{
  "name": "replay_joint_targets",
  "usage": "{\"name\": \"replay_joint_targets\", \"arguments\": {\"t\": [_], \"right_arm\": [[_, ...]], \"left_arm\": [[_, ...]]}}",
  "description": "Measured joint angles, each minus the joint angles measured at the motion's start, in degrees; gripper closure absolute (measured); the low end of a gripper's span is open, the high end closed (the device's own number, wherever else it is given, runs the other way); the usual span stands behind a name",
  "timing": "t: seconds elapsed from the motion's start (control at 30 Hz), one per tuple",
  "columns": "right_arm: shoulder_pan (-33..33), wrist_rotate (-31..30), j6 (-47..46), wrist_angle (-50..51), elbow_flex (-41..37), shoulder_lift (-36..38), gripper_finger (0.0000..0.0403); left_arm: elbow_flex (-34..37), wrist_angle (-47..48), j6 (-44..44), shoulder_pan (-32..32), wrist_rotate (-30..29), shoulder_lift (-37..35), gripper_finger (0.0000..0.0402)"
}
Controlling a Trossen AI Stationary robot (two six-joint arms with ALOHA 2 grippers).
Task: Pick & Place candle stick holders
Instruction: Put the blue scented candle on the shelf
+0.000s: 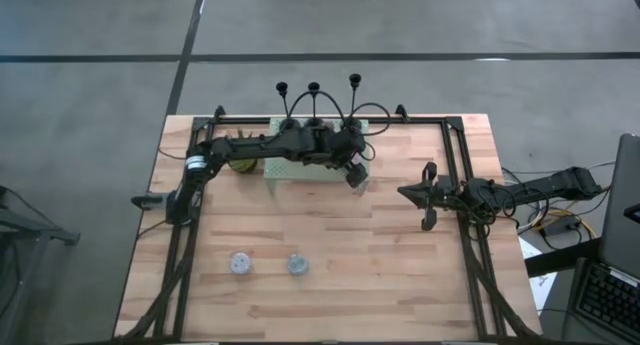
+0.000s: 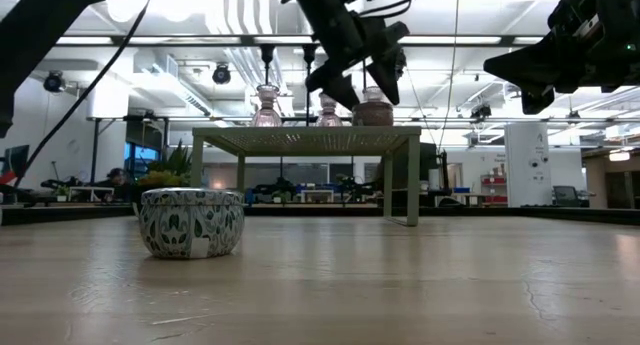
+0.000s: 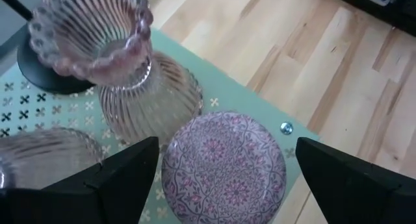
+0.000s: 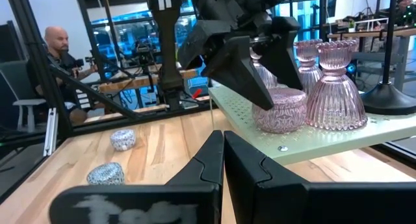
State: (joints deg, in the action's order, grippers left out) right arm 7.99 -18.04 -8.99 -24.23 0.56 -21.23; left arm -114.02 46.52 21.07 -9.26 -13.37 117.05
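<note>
A round pink patterned holder [image 3: 224,169] sits on the corner of the mint-green shelf [image 3: 221,94]. My left gripper [image 3: 226,146] hovers open just above it, one finger on either side, touching nothing. Beside it on the shelf stand ribbed pink glass holders [image 3: 120,62] [image 4: 338,87]. Three slim black candlesticks [image 1: 313,88] rise at the shelf's far edge. Two small patterned round holders [image 1: 239,262] [image 1: 297,263] rest on the table near its front. My right gripper [image 4: 223,152] waits shut at the table's right side [image 1: 425,197].
A small potted green plant [image 1: 240,165] stands left of the shelf, under my left arm. A black frame [image 1: 455,155] runs around the table. A person [image 4: 55,45] sits in the room beyond. Bare wood [image 1: 340,225] lies between the shelf and the two front holders.
</note>
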Motion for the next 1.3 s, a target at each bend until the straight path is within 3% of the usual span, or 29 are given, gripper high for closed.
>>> {"name": "replay_joint_targets", "arguments": {"t": [0.2,0.43,0.6,0.93,1.3], "right_arm": [[0.00,0.00,0.00,0.01,0.00,0.02,0.0394],[0.00,0.00,0.00,0.00,0.00,0.02,0.0394],[0.00,0.02,0.00,0.02,0.00,0.02,0.0394],[-0.02,0.00,0.00,0.02,0.00,0.11,0.0394],[-0.02,0.00,0.02,0.02,0.00,0.11,0.0394]], "left_arm": [[-2.51,1.94,-1.38,0.00,0.08,-0.16,0.0035],[-6.17,10.05,-2.18,1.35,0.31,-2.19,0.0035],[-5.63,18.61,-2.41,5.18,3.60,-5.24,0.0035],[1.29,24.81,0.61,20.31,3.33,-8.17,0.0035],[14.07,23.25,13.57,34.38,3.35,-8.35,0.0035]]}}
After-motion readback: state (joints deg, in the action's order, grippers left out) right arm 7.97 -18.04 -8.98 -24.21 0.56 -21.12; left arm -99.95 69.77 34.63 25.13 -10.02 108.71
